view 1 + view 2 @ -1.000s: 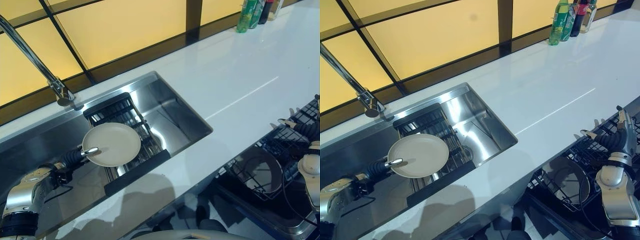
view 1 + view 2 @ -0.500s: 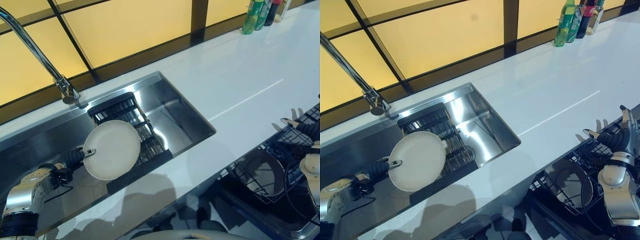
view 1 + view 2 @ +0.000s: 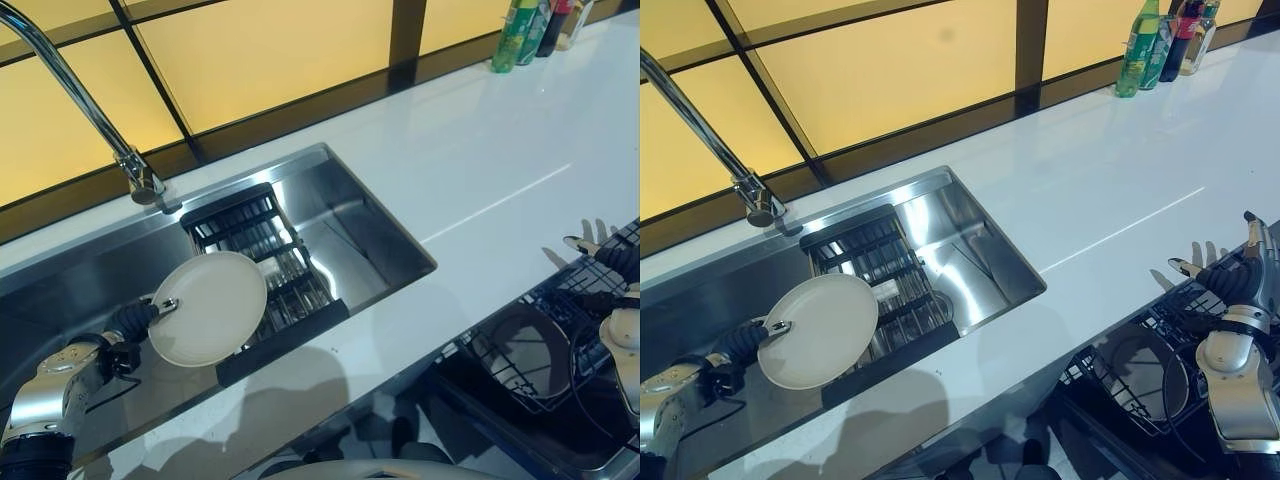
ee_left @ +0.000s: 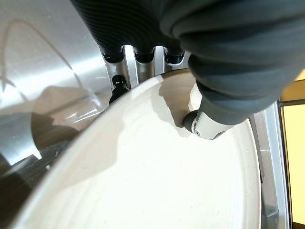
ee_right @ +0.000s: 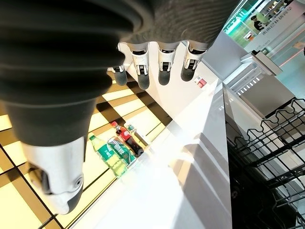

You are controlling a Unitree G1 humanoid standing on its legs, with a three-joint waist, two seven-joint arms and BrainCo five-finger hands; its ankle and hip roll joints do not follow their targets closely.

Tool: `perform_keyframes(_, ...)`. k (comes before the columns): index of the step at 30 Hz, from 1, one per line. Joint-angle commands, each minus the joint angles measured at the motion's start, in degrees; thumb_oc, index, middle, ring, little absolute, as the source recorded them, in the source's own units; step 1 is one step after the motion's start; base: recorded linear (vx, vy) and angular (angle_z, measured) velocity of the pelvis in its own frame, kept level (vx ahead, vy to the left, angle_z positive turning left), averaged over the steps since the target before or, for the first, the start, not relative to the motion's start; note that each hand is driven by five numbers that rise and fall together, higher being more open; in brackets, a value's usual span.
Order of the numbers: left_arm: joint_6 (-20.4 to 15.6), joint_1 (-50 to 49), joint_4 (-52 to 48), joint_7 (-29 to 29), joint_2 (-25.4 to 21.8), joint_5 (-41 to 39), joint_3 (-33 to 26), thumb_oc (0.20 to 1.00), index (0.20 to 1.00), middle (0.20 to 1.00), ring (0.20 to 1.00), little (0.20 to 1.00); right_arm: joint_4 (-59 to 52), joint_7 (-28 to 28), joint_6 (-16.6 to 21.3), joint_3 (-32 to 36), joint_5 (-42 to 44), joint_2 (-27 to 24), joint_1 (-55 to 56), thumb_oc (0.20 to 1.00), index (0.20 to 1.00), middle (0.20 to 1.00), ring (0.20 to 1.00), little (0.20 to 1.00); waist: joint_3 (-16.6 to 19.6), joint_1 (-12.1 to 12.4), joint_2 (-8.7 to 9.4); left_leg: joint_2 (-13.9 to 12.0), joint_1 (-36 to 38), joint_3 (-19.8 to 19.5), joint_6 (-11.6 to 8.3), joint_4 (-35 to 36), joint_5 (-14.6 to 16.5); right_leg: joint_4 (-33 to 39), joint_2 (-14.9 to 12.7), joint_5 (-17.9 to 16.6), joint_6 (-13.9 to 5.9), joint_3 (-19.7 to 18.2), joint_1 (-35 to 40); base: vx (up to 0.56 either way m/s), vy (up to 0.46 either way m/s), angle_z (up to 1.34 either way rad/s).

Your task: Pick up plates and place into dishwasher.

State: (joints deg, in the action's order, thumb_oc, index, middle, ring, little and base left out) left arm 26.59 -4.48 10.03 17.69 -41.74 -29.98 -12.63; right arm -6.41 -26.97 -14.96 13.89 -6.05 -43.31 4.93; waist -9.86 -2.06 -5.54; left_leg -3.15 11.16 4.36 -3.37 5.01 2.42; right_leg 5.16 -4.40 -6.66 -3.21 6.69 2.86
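Cream plate tilted over sink

Printed text — on a sign in the background

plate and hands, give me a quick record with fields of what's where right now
plate: cream, pinched at its rim by the left hand, held tilted above the sink
left hand: thumb on the plate's top face, fingers under the rim
right hand: open, fingers straight, holding nothing, above the dishwasher rack
sink: steel, a black rack inside it
dishwasher rack: dark wire, pulled out below the counter edge
counter: white, bottles at its far end
faucet: behind the sink
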Motion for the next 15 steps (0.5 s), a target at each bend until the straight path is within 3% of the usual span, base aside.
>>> perform_keyframes(1, -6.02, 1.46, 0.08, -3.51, -5.43, 0.06, -2.83, 0.2, 0.2, 0.2, 0.2, 0.2, -4.01, -2.73, 2.16, 1.96, 0.61, -1.66, -0.1, 1.0, 1.0, 1.0, 1.0, 1.0, 3.86, 0.56, 2.44, 0.95, -7.65, -0.55, 0.65, -0.98, -3.89, -7.3, -3.87, 7.52, -5.03, 2.01, 0.34, 0.0, 0.0, 0.0)
perform_keyframes(15, -17.88, 2.47, -1.77, -18.84, 0.6, -2.76, -8.22, 0.2, 0.2, 0.2, 0.2, 0.2, -3.35, -4.47, 3.58, 3.03, -0.68, 1.24, 0.05, 1.0, 1.0, 1.0, 1.0, 1.0, 4.64, 1.1, 3.77, 0.65, -7.45, -1.05, 0.41, -0.82, -3.8, -7.86, -3.44, 8.34, -4.4, 2.71, 0.66, 0.0, 0.0, 0.0)
